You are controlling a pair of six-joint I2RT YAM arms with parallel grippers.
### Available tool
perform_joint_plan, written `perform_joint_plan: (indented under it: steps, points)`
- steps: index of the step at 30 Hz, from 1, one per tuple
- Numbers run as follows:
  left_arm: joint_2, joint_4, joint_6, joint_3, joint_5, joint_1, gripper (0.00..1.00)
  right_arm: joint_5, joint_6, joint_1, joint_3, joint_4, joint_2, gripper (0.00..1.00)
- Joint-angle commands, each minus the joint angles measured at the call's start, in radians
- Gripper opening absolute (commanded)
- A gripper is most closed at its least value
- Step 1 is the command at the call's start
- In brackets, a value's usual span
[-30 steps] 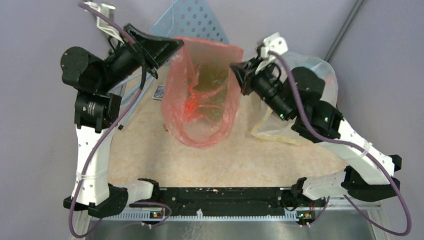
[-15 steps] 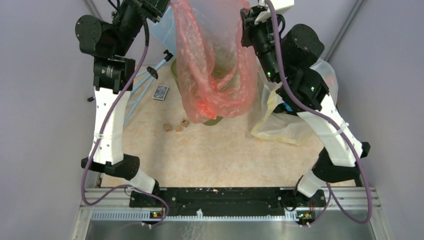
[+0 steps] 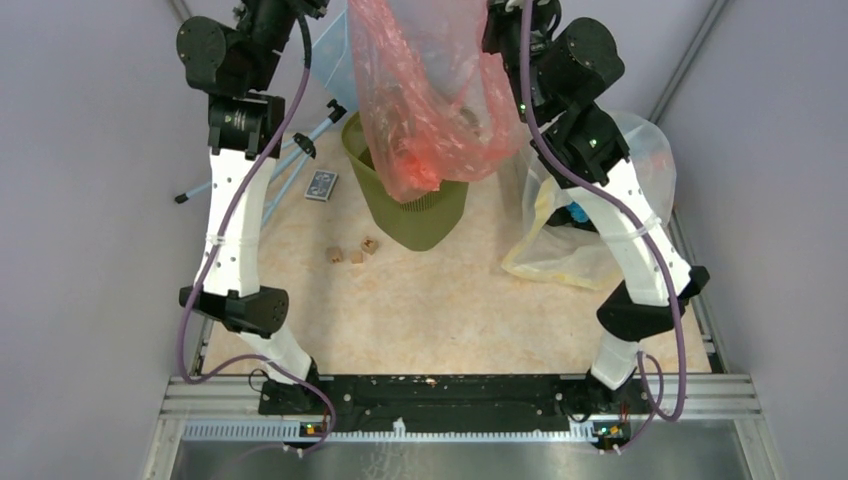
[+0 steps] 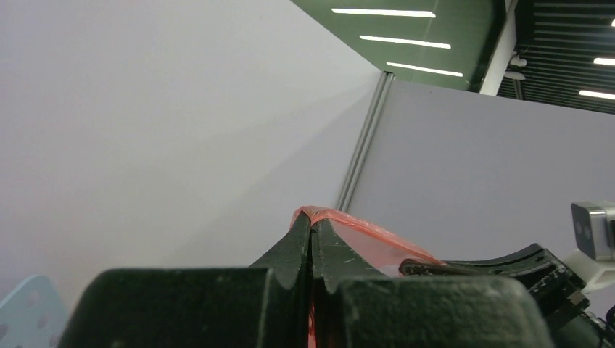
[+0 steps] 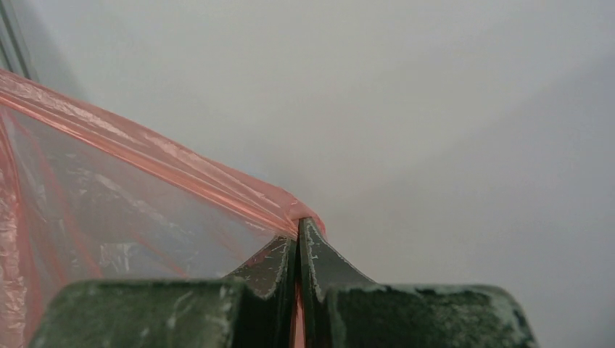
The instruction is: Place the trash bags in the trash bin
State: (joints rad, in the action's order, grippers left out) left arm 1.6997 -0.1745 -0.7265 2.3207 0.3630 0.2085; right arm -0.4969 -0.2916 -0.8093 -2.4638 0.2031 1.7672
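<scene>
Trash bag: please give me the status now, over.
Left hand, right hand: both shut on trash bag rim. Bag hangs over trash bin, lower end at its mouth. Nothing seen between them; clear bag beside bin.

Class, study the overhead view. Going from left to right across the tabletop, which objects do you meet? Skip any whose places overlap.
Small blue patterned box → olive-green trash bin → large clear bag.
</scene>
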Motion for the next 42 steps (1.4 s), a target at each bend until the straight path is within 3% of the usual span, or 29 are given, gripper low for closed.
perform_joint_plan:
  steps: [1,11,24,34,42]
  points:
    - [0.035,-0.056,0.017,0.016,-0.013,-0.031,0.0,0.039,0.04,0.04,-0.041,-0.055,0.033,0.0]
    - [0.047,-0.068,0.003,-0.062,0.072,-0.09,0.0,0.093,0.129,0.073,-0.009,-0.012,0.052,0.0]
    - [-0.22,-0.019,0.066,-0.38,0.004,-0.116,0.0,0.334,0.245,0.071,0.029,0.139,0.037,0.0]
    - [-0.302,0.027,0.152,-0.421,0.0,-0.118,0.0,0.453,0.359,0.069,-0.003,0.157,0.097,0.0]
    - [-0.308,0.024,0.14,-0.525,0.044,-0.118,0.0,0.406,0.4,0.064,0.015,0.17,0.107,0.0]
